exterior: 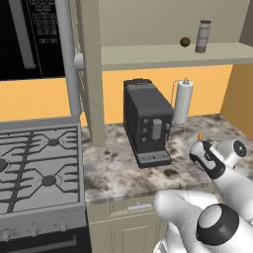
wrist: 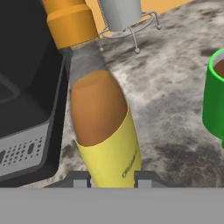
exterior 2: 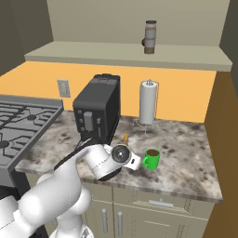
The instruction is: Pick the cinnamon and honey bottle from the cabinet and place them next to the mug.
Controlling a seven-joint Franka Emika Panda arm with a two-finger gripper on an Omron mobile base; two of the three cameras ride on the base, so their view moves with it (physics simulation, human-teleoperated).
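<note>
- Stove [exterior: 37, 168]: set at the left end of the counter [exterior: 113, 173]; its left part is cut off by the frame edge.
- Coffee machine [exterior 2: 97, 111]: stands toward the back wall near the counter's left end. Open counter lies in front of it, out to the front edge.
- Gripper [wrist: 113, 178]: low over the counter's front edge, just right of the coffee machine. The jaws sit close against either side of the honey bottle [wrist: 103, 127], which they hold. In the base views the arm hides the fingers.
- Honey bottle: held between the coffee machine and the mug [exterior 2: 151, 158], leaning in the hand view. Whether its base touches the counter cannot be determined. From the right base view only its orange tip is visible above the wrist.
- Mug: near the front edge, just right of the bottle, with a clear gap between them. Open counter extends right of it to the side panel.
- Paper towel holder [exterior 2: 148, 103]: at the back wall, behind the mug.
- Cabinet [exterior 2: 130, 53]: its shelf carries the cinnamon [exterior 2: 149, 37] upright right of centre, with a small brown ball [exterior: 185, 42] just left of it.
</note>
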